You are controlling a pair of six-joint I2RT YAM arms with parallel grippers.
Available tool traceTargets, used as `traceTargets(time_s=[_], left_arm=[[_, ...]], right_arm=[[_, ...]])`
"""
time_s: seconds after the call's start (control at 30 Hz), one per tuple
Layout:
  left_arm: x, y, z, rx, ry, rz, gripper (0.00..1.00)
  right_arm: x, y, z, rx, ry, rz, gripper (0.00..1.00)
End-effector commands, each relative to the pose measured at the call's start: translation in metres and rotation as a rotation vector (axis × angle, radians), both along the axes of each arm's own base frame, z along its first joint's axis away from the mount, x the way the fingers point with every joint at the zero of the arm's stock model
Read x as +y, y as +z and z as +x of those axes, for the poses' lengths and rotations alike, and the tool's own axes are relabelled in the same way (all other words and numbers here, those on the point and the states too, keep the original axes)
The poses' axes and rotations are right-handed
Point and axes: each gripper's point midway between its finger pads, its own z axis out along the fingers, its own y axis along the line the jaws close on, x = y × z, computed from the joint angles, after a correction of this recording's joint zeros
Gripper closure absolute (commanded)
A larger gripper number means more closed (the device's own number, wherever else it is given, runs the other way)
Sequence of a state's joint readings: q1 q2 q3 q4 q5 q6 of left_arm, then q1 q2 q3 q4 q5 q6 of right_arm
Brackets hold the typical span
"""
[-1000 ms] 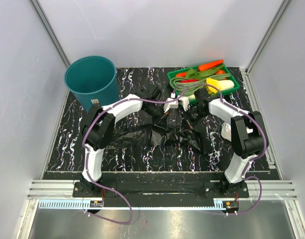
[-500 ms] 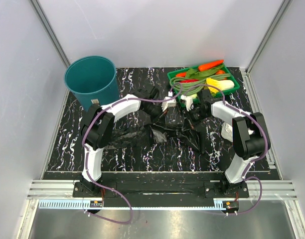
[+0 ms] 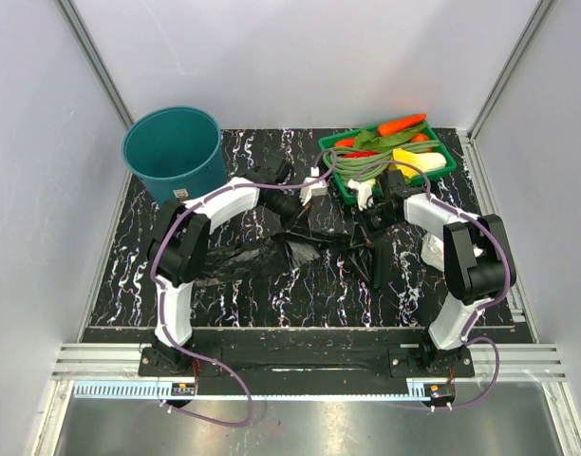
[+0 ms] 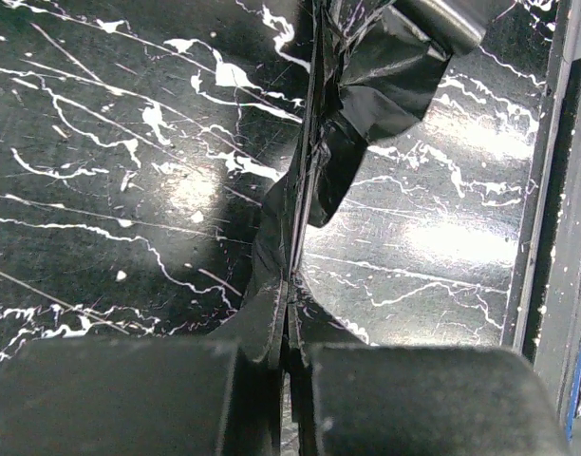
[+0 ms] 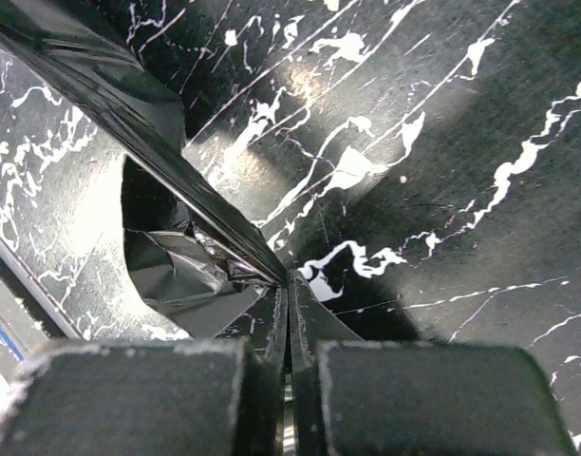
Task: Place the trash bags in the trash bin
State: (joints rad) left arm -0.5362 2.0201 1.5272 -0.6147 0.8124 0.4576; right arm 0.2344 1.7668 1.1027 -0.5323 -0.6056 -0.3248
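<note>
At centre of the overhead frame, item one: trash bags [image 3: 305, 249], glossy black film, crumpled and floppy, lying on the black marbled tabletop [image 3: 139, 271] between my two arms. None of it was in the bin yet.

Upper left of the same frame, item two: trash bin [image 3: 197, 179], round teal bucket, upright, mouth open. It stood well apart from the bags.

Lower centre of the left wrist frame, item three: my left gripper [image 4: 289, 328], fingers pressed together on a thin fold of the bag. The film ran edge-on and taut toward the top of the frame.

Lower centre of the right wrist frame, item four: my right gripper [image 5: 289, 302], likewise clamped on a fold. The film stretched off to the upper left.

Upper right of the overhead frame, item five: green vegetable tray [image 3: 445, 144], close to my right gripper; not part of the job.

Note on the hold: I judged that a two-point pinch suited so limp a sheet. A single grip would likely have let the rest drag across the table on the way to the bin.
</note>
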Motion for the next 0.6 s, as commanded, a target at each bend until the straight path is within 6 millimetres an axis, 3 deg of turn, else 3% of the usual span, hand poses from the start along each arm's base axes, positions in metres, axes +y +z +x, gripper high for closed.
traceTargets(time_s=[0.0,0.2,0.57], left_arm=[[0.027,0.029,0.006,-0.023,0.059,-0.011,1.00],[0.022,0.043,-0.003,-0.011,0.023,-0.064,1.00],[0.016,0.065,-0.009,-0.006,-0.012,-0.124,1.00]], right_arm=[[-0.051,-0.020,0.006,0.003,-0.122,-0.207,1.00],[-0.063,-0.036,0.009,0.012,-0.160,-0.283,1.00],[-0.057,-0.058,0.009,0.019,-0.166,-0.418,1.00]])
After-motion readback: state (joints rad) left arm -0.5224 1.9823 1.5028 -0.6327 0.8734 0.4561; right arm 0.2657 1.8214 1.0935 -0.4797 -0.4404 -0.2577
